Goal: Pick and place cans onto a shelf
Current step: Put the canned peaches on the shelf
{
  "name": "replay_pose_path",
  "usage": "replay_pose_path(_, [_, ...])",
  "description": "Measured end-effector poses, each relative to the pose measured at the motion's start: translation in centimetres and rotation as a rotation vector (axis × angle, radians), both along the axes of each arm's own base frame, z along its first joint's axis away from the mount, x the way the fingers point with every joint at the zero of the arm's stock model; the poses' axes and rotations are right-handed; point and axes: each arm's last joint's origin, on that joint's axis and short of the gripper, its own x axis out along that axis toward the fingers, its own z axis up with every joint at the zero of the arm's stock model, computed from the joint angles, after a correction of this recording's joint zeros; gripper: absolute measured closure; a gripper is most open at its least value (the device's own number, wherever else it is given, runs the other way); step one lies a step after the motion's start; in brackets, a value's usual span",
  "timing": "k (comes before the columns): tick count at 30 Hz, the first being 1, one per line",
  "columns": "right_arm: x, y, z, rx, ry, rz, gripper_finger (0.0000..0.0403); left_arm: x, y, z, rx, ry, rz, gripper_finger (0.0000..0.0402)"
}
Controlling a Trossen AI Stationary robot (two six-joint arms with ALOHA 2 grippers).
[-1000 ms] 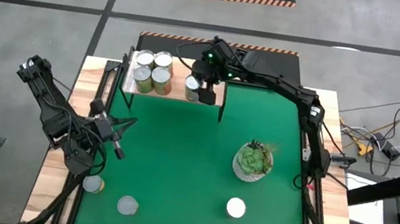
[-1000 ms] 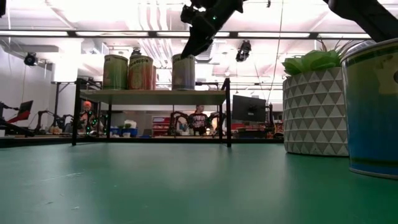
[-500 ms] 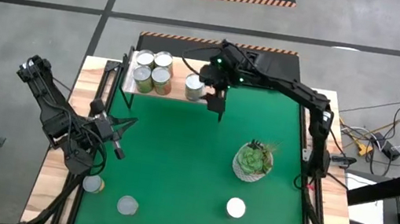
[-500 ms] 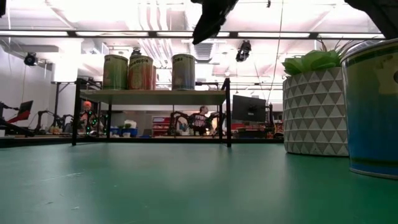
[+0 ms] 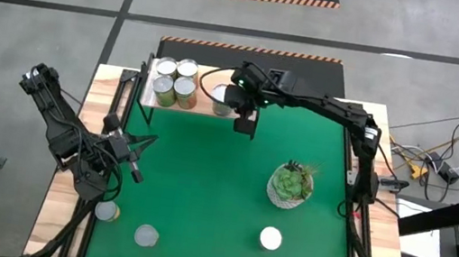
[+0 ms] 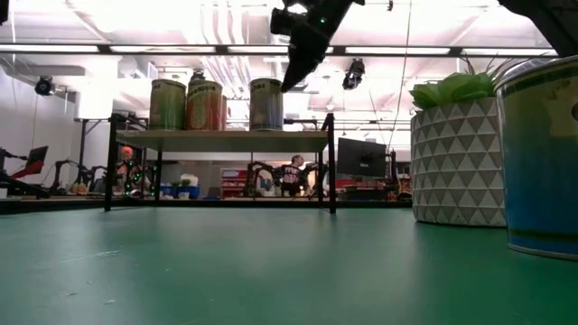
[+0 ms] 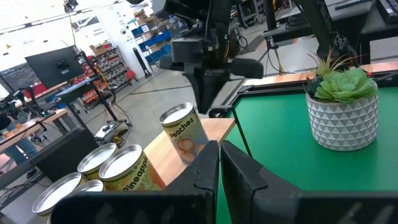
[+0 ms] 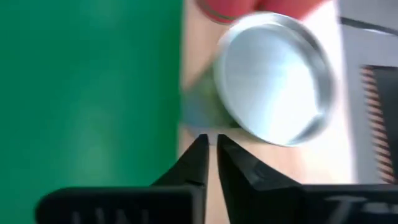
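Note:
The shelf (image 5: 251, 107) stands at the mat's far side. It carries a cluster of cans (image 5: 173, 83) at its left and a single can (image 5: 222, 100) further right. The low view shows them as cans (image 6: 187, 105) and a lone can (image 6: 266, 104) on the shelf (image 6: 221, 140). My right gripper (image 5: 245, 125) hovers shut just beside that lone can, above the shelf's near edge, touching nothing. In its wrist view the fingertips (image 8: 211, 146) point past the can's silvery top (image 8: 273, 81). My left gripper (image 5: 134, 167) waits shut at the mat's left edge. Three more cans (image 5: 107, 211) (image 5: 146, 236) (image 5: 270, 239) stand near the front.
A white patterned pot with a green plant (image 5: 291, 185) stands right of the mat's centre. It shows in the low view as a pot (image 6: 456, 162) beside a can (image 6: 542, 153) close to the camera. Bare green mat (image 5: 204, 179) lies between shelf and front cans.
My right gripper has drawn away from the lone can on the shelf, going toward the table's near edge, and has shut. The can stays upright where it stood on the shelf.

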Motion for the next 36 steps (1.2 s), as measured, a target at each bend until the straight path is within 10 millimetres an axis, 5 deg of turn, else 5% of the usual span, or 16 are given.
replay_pose_path(5, [-0.1, -1.2, 0.3, -0.135, 0.002, -0.108, 0.0392, 0.0, 0.0, 0.0, 0.0, 0.0, 0.0, 0.0402])
replay_pose_path(27, [0.8, -2.3, 0.3, -0.113, -0.131, -0.162, 0.039, 0.0, 0.0, 0.0, -0.002, -0.002, 0.0, 0.0402])
replay_pose_path(36, [2.5, -3.2, -1.6, -0.143, -0.154, -0.178, 0.039, 0.0, 0.0, 0.0, -0.005, -0.004, 0.0, 0.0402])
